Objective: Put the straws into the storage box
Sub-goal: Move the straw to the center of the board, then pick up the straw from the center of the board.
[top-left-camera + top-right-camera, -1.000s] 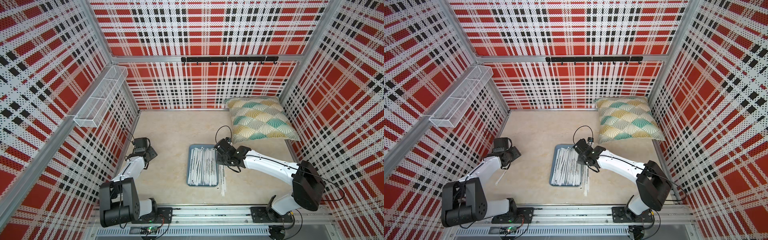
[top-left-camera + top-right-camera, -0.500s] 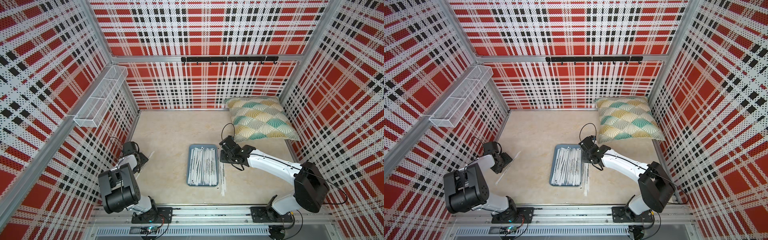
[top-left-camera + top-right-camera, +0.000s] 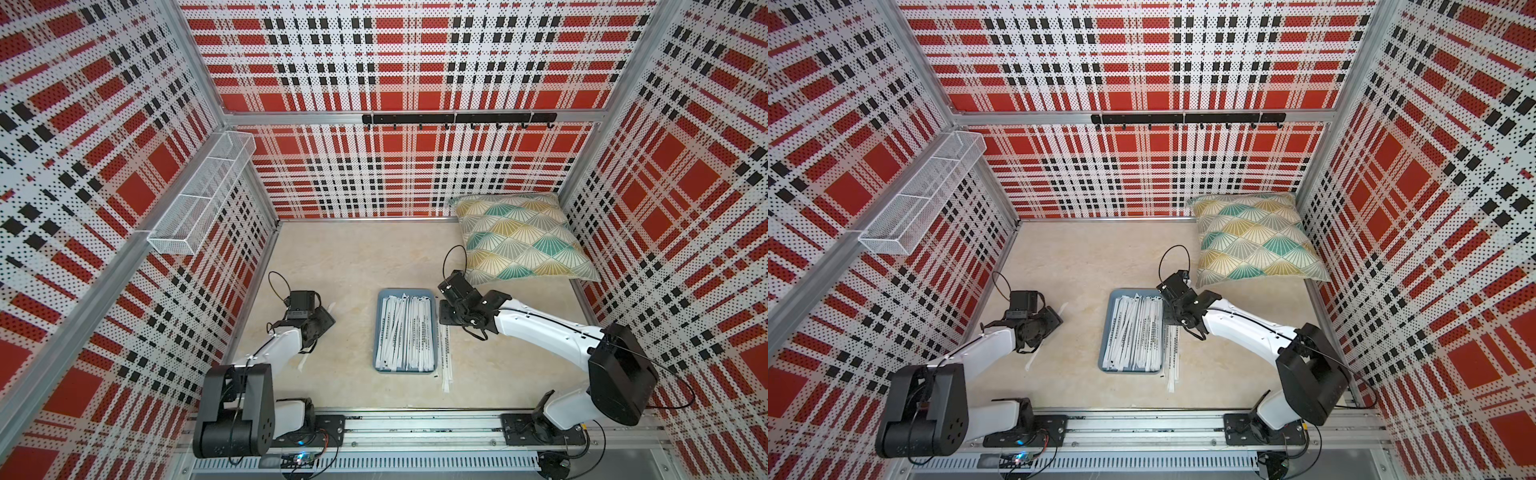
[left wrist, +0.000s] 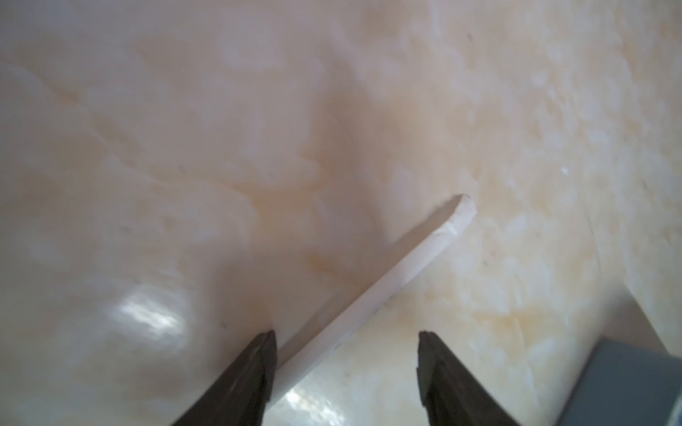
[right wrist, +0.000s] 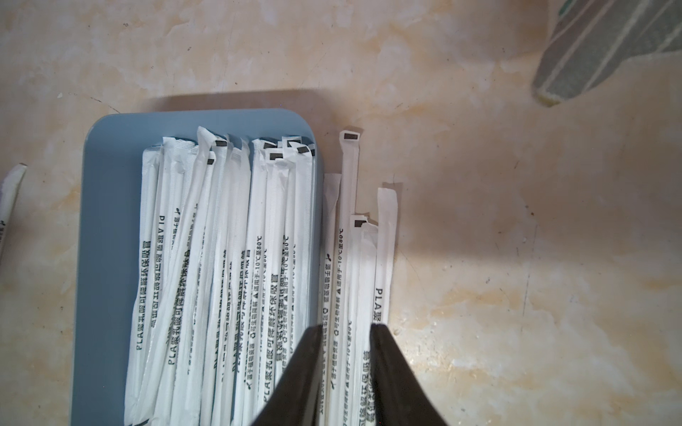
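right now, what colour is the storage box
The storage box is plain slate blue, shown best in the right wrist view.

The left wrist view was blurred. The lone white paper-wrapped straw (image 4: 387, 291) ran behind a dark finger (image 4: 243, 380) of the left gripper (image 4: 347, 333) and off the picture's edge; only a corner of the shallow slate-blue plastic storage box (image 4: 627, 387) showed. In both top views that gripper's body covered the straw's middle and its own fingertips. In the right wrist view the right gripper (image 5: 348, 327) hid part of the other wrapped straws (image 5: 348, 258), whose near ends, like the box's, were cut off; the fan-patterned fabric cushion (image 5: 609, 44) showed one corner only.
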Controlling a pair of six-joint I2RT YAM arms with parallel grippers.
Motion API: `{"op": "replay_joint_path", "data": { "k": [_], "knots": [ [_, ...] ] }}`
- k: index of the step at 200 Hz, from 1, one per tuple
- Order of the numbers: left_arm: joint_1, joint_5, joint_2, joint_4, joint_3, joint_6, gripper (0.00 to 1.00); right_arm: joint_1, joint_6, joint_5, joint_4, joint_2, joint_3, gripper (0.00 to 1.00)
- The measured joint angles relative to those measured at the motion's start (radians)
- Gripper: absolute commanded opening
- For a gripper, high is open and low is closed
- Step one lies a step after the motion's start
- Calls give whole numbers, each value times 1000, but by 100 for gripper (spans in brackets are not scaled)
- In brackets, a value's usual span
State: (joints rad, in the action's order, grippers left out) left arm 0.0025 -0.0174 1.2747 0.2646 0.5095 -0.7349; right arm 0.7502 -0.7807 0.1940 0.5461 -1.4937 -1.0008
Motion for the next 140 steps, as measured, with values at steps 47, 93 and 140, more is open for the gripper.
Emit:
{"op": "replay_joint_path", "data": {
  "k": [47,93,140],
  "knots": [
    [-36,18,77,109,131,82,67,0,7,-15,-24,-1,0,30],
    [-127,60,238,185,306,221,61,0,6,-13,-26,0,1,30],
    [-141,133,293,259,317,266,49,0,-6,-10,-24,15,24,30]
  ]
}}
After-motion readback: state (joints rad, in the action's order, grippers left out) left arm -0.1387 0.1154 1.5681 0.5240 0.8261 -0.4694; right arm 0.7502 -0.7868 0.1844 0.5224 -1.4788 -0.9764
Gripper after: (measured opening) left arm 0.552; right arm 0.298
